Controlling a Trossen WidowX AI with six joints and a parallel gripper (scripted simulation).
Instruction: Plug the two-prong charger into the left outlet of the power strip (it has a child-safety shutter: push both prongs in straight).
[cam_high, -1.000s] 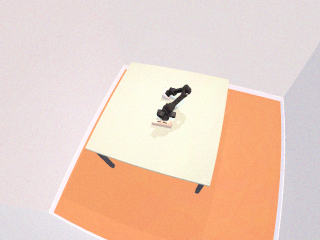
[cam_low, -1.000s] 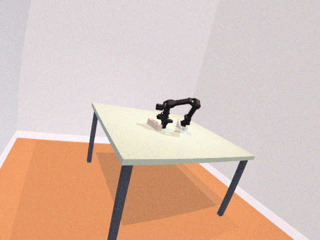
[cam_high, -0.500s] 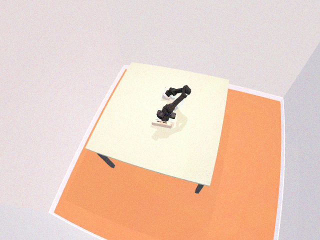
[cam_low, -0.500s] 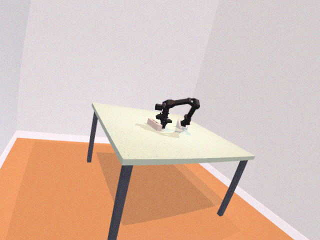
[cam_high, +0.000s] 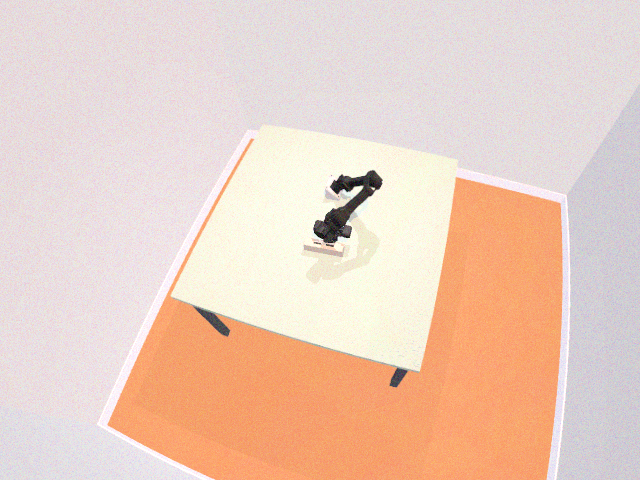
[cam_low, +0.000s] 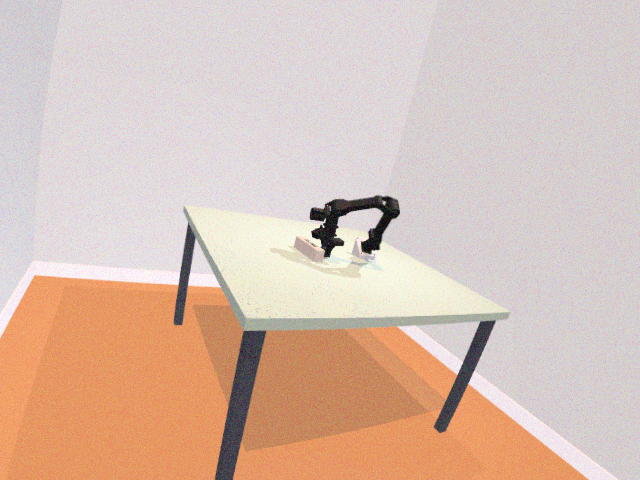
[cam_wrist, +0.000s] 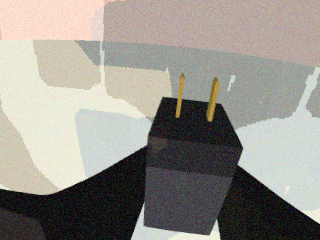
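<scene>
— Where do we have the charger (cam_wrist: 192, 174) right now?

— We have it clamped between our gripper (cam_wrist: 190, 183) fingers, one dark finger on each flank of the black block. In the wrist view its two brass prongs (cam_wrist: 198, 99) stick out ahead of us, side by side and parallel, bare along their whole visible length.

— And the power strip (cam_high: 324, 248)?

— From the top view it lies flat on the pale green table (cam_high: 258, 289), a pinkish-white bar just in front of our wrist. In the exterior view our gripper (cam_low: 327, 246) hangs pointing down, close over the near end of the power strip (cam_low: 309, 248). Whether the prongs touch it, we cannot tell from that view.

— Does the wrist camera show the outlets?

— We see a pale pink surface across the upper part of the wrist view, beyond the prong tips, with the table and its shadows below it. No outlet slots can be made out there.

— How is our arm (cam_low: 361, 206) set?

— It arches up from the base (cam_low: 364, 246), bends at the elbow and reaches over toward the strip. The base stands near the strip on the table.
</scene>
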